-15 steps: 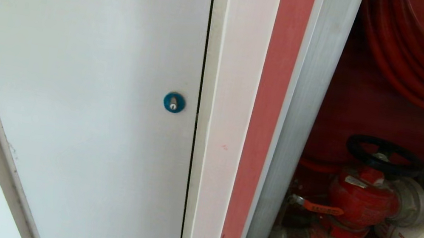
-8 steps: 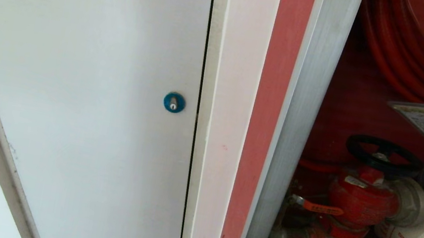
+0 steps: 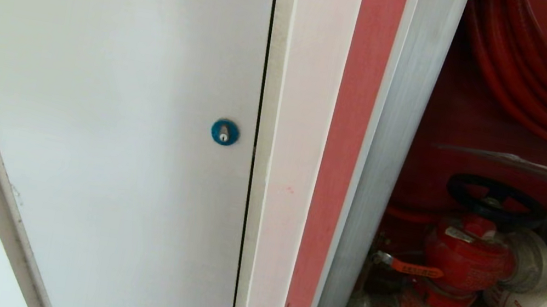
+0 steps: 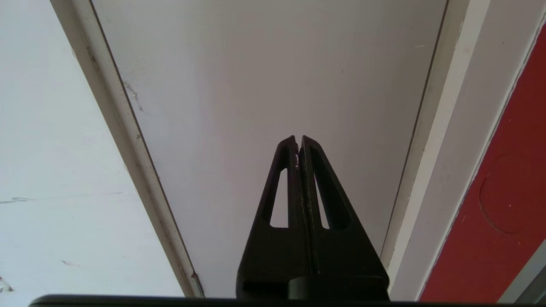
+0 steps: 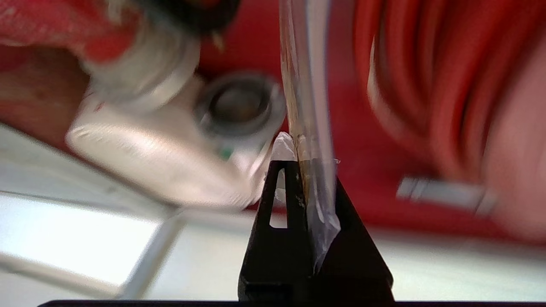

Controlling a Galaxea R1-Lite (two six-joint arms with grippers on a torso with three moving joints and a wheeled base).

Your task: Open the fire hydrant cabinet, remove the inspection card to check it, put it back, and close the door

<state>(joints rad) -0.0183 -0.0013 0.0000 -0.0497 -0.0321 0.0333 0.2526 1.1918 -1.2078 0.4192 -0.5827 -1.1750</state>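
Since a second ago the card (image 3: 516,162) has tipped from upright to flat, edge-on above the valve (image 3: 468,253) inside the cabinet (image 3: 392,140). Door is open; returning and closing remain. Only the wrist view shows the right gripper (image 5: 298,149) pinching it; left gripper (image 4: 298,140) is closed, empty.

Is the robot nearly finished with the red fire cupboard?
About halfway. The fire hydrant cabinet is open. The right pincer grips the inspection card, held flat inside above the black valve wheel. Left: release the card, close the door. The left pincer is idle.
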